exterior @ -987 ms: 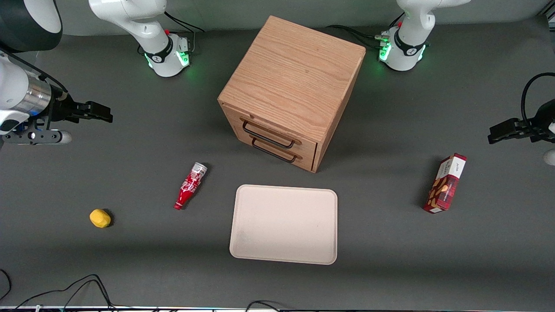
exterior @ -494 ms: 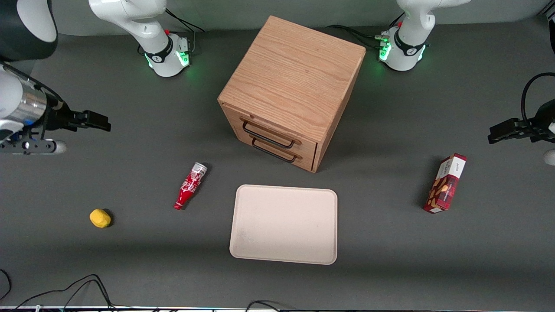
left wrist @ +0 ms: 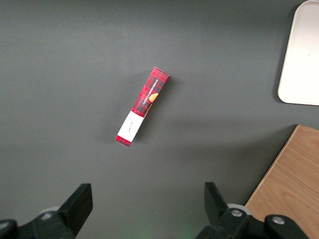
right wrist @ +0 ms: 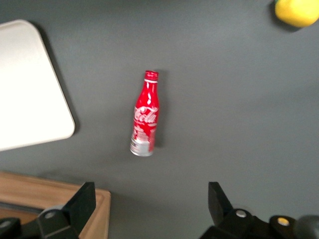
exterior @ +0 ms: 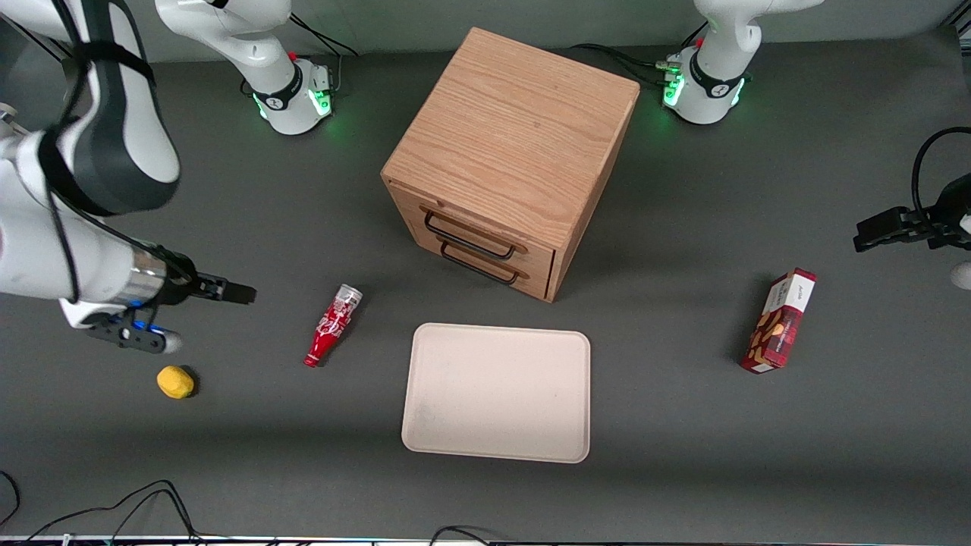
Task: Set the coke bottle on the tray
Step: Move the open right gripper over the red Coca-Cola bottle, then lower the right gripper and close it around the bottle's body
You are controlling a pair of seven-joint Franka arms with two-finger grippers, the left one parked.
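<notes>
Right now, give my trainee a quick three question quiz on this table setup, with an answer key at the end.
1. True or false: the coke bottle stands upright on the tray.
2. Which lies nearer the front camera, the bottle's cap or its base?
3. The gripper is: A) shut on the bottle, B) open above the table, clear of the bottle, C) inside a drawer.

Key: 1 false, it lies on the table beside the tray. 2 the cap. 3 B.

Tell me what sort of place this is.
Probably a robotics lab test bench: robot arm bases bolted onto a dark grey table, loose cables at its edge, and the open pincer near a lying coke bottle beside a tray.
</notes>
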